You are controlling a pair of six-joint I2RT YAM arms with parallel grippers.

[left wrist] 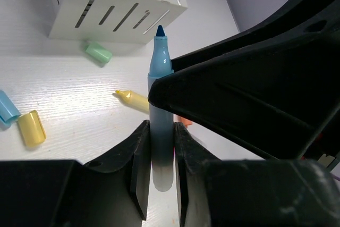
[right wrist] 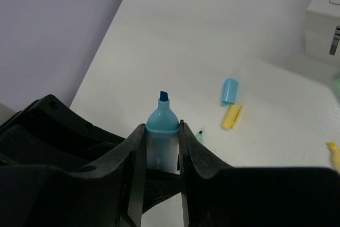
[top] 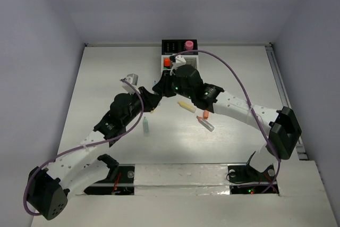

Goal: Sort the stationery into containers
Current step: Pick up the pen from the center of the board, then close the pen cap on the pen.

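An uncapped blue highlighter (left wrist: pixel 160 78) is held by both grippers at once. In the left wrist view my left gripper (left wrist: pixel 161 155) is shut on its barrel, tip pointing away. The right wrist view shows my right gripper (right wrist: pixel 160 136) shut on the same blue highlighter (right wrist: pixel 162 123) just below its collar. From above, the two grippers meet mid-table (top: pixel 159 91) and hide it. The organizer (top: pixel 179 54) stands at the far edge; a pink item (top: pixel 188 43) sits in a black compartment and an orange one (top: pixel 167 62) in a white one.
Loose on the table lie a yellow highlighter (top: pixel 186 106), an orange highlighter (top: pixel 204 121) and a green highlighter (top: pixel 145 125). A blue cap (right wrist: pixel 229 91), a yellow cap (right wrist: pixel 232 116) and a green cap (left wrist: pixel 99 52) lie nearby.
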